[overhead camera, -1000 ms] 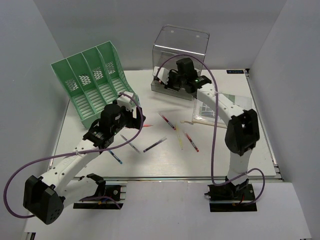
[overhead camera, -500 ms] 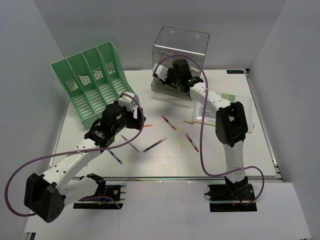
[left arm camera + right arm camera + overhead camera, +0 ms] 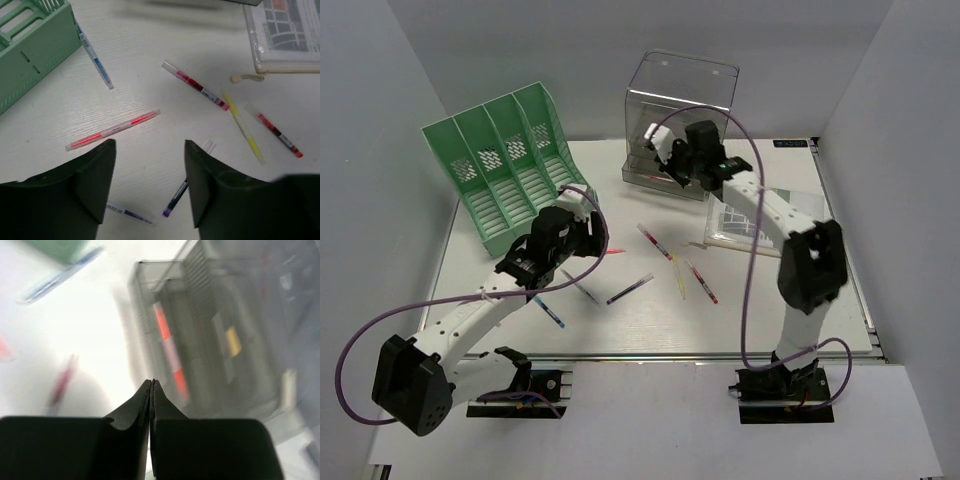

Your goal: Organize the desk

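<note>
The left pincer (image 3: pixel 150 150) reads wide open and holds nothing. The desk (image 3: pixel 150 65) lies directly beneath it. I see a red pen (image 3: pixel 112 130) flat on the desk just ahead of its fingertips, and the green file rack (image 3: pixel 30 55) ahead to its left. The right pincer (image 3: pixel 151 385) has its fingertips pressed together, with nothing visible between them. The clear drawer box (image 3: pixel 200 330) stands just ahead of it, though this view is blurred.

Motion-blurred desk (image 3: pixel 80 350) and clear drawer box (image 3: pixel 210 325) at the right wrist; green file rack (image 3: pixel 30 55) cut off top-left.
</note>
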